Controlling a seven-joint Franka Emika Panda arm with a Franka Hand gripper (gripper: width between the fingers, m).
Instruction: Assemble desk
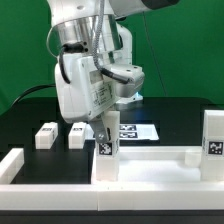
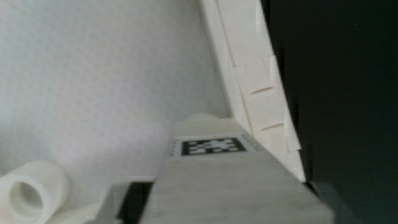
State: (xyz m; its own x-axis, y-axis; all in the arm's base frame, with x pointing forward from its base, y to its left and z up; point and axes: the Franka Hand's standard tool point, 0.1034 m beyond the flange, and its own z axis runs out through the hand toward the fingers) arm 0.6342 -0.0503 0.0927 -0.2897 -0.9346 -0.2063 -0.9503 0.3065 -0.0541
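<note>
The desk's white tabletop panel lies flat at the front, rim up. One square leg with a tag stands upright at its corner on the exterior view's right. My gripper is shut on another leg, held upright over the panel's corner on the exterior view's left. In the wrist view the held leg runs down to the panel beside its rim, its tag facing the camera. A dark finger presses on one side. A round hole shows in the panel nearby.
Two loose white legs lie on the black table behind the panel on the exterior view's left. The marker board lies behind the gripper. White border bars frame the work area at the front.
</note>
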